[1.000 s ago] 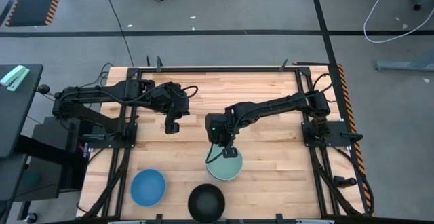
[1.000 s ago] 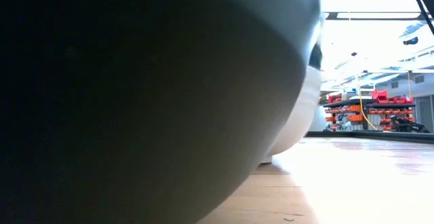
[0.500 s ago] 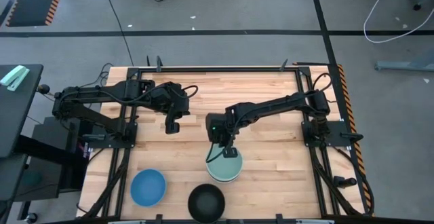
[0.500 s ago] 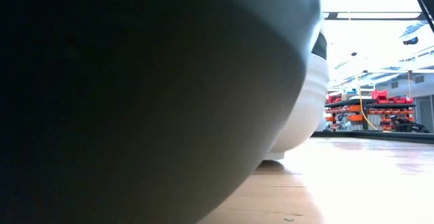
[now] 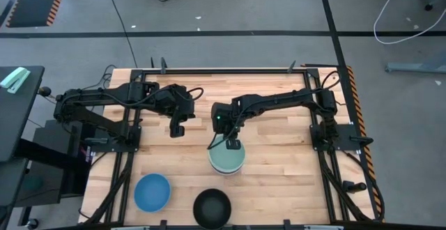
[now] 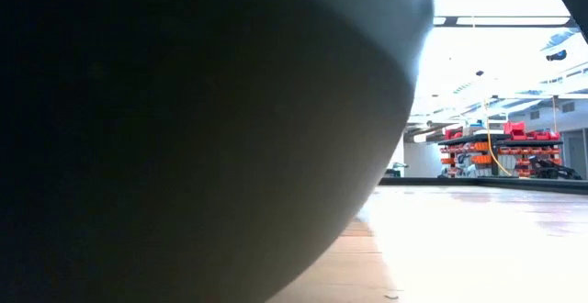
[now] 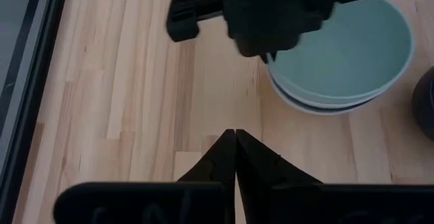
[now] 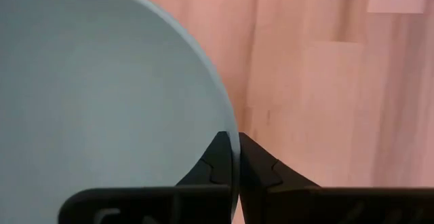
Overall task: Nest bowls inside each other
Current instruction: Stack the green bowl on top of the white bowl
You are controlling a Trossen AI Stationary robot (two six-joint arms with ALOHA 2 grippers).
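High view: wooden table, grey floor around. Right gripper pinching mint green bowl rim; left gripper closed, idle.

A mint green bowl is seen from above, its pale inside filling much of the view. Its rim is pinched between the two dark fingers of the right gripper, one finger inside the bowl and one outside. Light wooden table boards are shown beside the bowl.
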